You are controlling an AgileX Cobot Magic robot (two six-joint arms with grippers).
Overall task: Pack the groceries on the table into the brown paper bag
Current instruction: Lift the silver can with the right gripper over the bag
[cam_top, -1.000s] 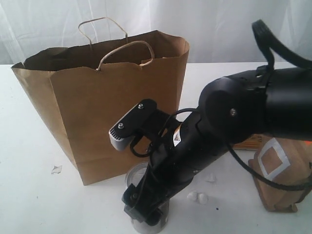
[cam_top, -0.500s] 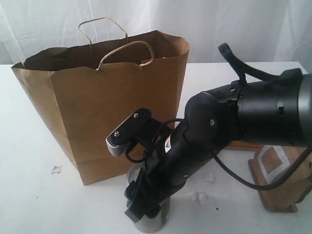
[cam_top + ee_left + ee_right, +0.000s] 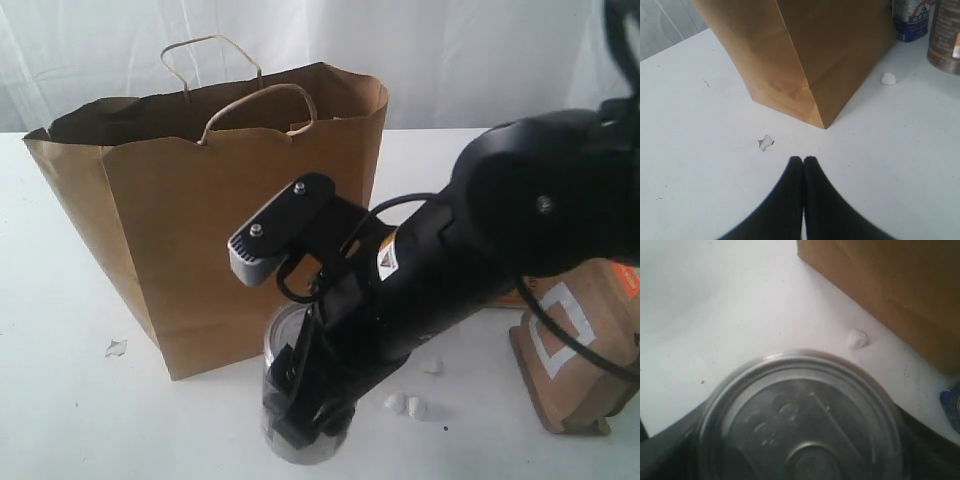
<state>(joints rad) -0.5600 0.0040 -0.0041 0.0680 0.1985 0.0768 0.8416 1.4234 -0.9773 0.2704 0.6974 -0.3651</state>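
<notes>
My right tool (image 3: 305, 415) reaches down across the middle and is clamped on the pull-tab can (image 3: 278, 370). In the right wrist view its dark fingers (image 3: 670, 452) press against the can's sides, with the lid (image 3: 800, 425) filling the space between them. The can is upright, its long axis vertical and its pull-tab lid facing straight up at my wrist camera. I cannot tell whether its base rests on the tabletop (image 3: 60, 400) or hangs just clear of it.

The can sits just beside the brown paper bag (image 3: 230, 220), off the bag's near lower corner, and a strip of bare white tabletop shows between them in my right wrist view. The bag stands upright on the tabletop with its mouth open upward and its twisted handles (image 3: 260, 100) sticking up above the rim.

My left tool (image 3: 803, 165) is pressed together, fingertips touching, and holds nothing. It hangs over the tabletop near the bag's bottom corner, with a small torn white scrap (image 3: 766, 142) lying between the tool and the bag.

White crumbs (image 3: 405, 405) lie on the tabletop just beside the can, on the side away from the bag. Farther that way the brown pouch (image 3: 580, 370) stands tilted, well apart from the can. In the left wrist view, a blue-and-white packet (image 3: 910, 20) and a round dark-labelled container (image 3: 945, 35) stand beyond the bag, both cut off by the frame's edge.
</notes>
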